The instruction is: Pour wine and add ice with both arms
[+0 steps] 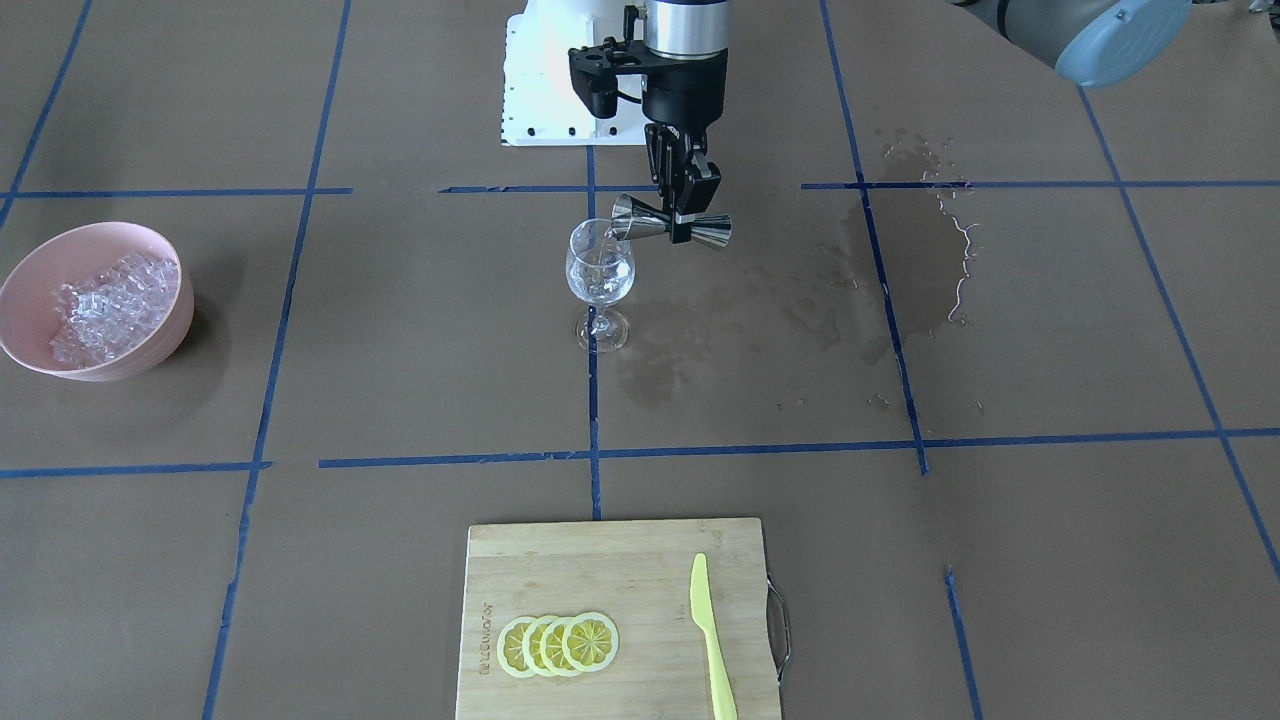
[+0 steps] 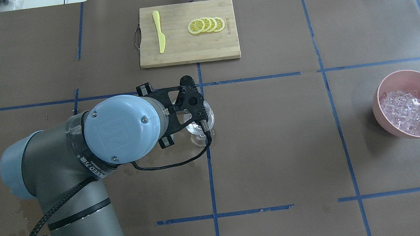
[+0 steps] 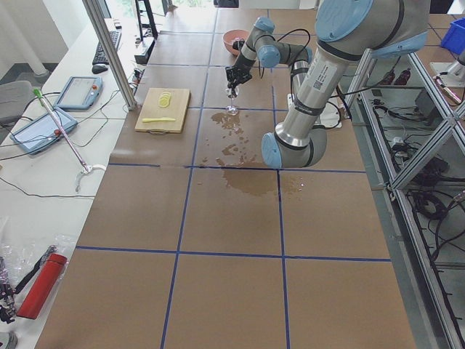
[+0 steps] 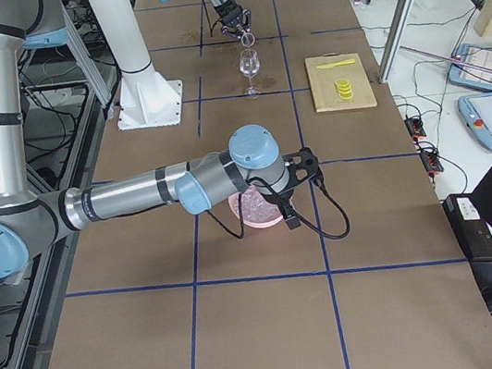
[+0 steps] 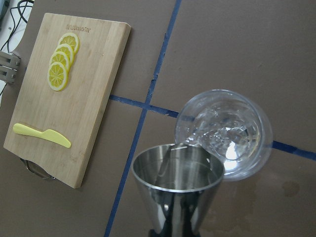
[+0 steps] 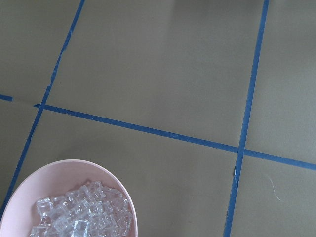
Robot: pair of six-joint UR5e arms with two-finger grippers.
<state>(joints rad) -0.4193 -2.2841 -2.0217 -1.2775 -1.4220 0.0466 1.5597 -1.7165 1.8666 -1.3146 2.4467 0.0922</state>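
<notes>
Front-facing view showed you the left gripper (image 1: 686,222) with fingers closed on the jigger (image 1: 634,220), tipped with its mouth at the rim of the glass (image 1: 600,272). Some wine (image 5: 224,133) lay in the glass. Ice (image 1: 105,305) sat in the bowl (image 1: 150,355). The right gripper (image 4: 293,186) hung above that bowl; you could not tell whether its fingers were wide or narrow.

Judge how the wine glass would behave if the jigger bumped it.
The wine glass would probably tip easily: a wide bowl on a thin stem over a small foot. It looks thin and clear, so likely fragile. Holding little wine, it is probably light, so the jigger could shove it.
</notes>
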